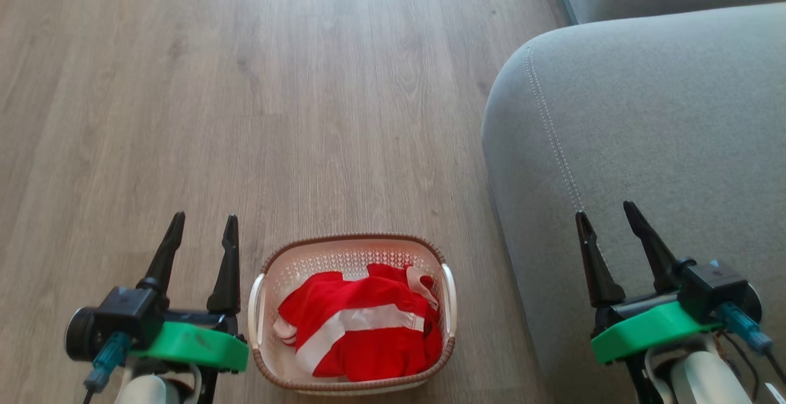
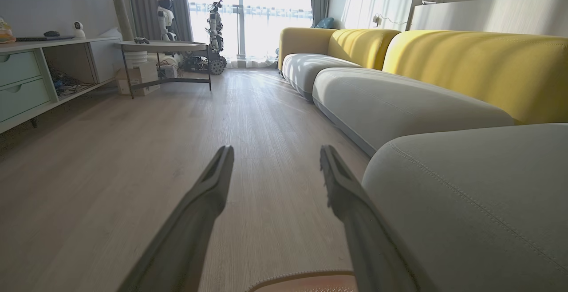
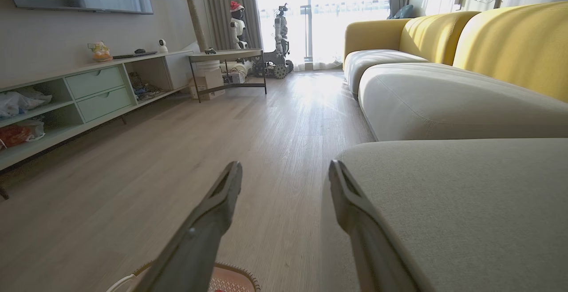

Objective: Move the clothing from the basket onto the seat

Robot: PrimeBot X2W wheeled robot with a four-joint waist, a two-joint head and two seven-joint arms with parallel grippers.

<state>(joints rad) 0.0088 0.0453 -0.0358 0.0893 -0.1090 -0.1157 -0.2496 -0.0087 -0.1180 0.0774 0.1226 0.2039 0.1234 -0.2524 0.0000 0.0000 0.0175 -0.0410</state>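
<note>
1. The soft bright red clothing with white stripes [image 1: 362, 330] lies bunched inside the small cream-white perforated plastic basket with a brown braided-look rim [image 1: 350, 239]. Nothing has been lifted out yet.
2. The basket stands on the pale wood-plank floor [image 1: 245, 85], just beside the large grey upholstered seat with a stitched seam [image 1: 663, 115], which has no garment on it.
3. My left gripper [image 1: 204, 220] hangs beside the basket's left handle, its two dark fingers spread apart and holding nothing.
4. My right gripper [image 1: 605, 209] hovers over the seat's front edge, its fingers likewise parted and empty.
5. I judge this to be the very start: the reach for the first garment has not begun.
6. Next I would bring one gripper over the basket, tip its fingers downward into the red heap, and close on a raised fold near the middle. The fabric is limp, so I expect it to trail and perhaps snag on the rim as I lift.
</note>
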